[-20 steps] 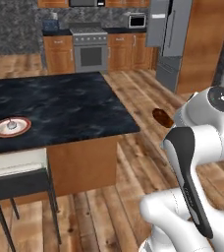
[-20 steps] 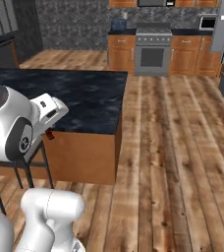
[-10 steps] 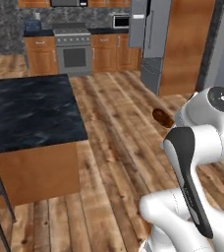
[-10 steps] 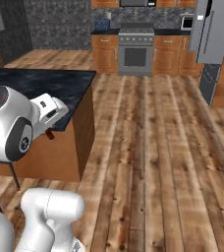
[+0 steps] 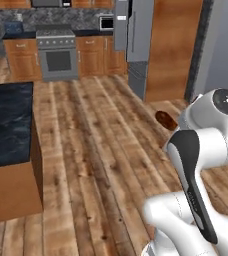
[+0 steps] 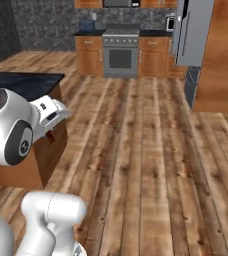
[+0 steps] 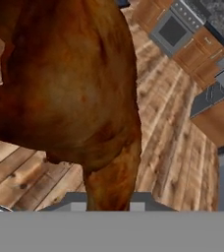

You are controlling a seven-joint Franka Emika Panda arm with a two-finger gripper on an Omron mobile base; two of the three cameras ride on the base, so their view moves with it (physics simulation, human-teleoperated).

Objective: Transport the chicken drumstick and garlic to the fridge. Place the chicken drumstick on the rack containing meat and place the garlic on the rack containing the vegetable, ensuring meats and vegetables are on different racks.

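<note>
**Chicken drumstick held in the closed jaws above the kitchen floor**

In the left base view, the dark-topped island tabletop [image 5: 6, 122] is seen at the left edge, its wooden side facing the open plank floor [image 5: 96, 150]. Further back, a steel oven [image 5: 58, 60] is set among wooden cabinets [image 5: 93, 55]. To the right of the oven stands the grey fridge [image 5: 133, 35], with a tall wooden panel [image 5: 173, 47] just beside it. The chicken drumstick [image 5: 166, 119] is seen as a reddish-brown lump just left of the white arm [image 5: 206, 150], held up off the floor.

In the right base view, the arm is at the left in front of the island corner, and a small piece of the drumstick [image 6: 50, 137] shows under the white hand. The oven [image 6: 120, 57] is at the centre back, and the fridge [image 6: 196, 32] stands at the upper right.

In the hand view, the drumstick [image 7: 70, 93] is seen very close, its fat end uppermost and its narrow end running down into the jaws, which are closed tightly on it. The floor and the oven [image 7: 173, 32] lie beyond.
</note>
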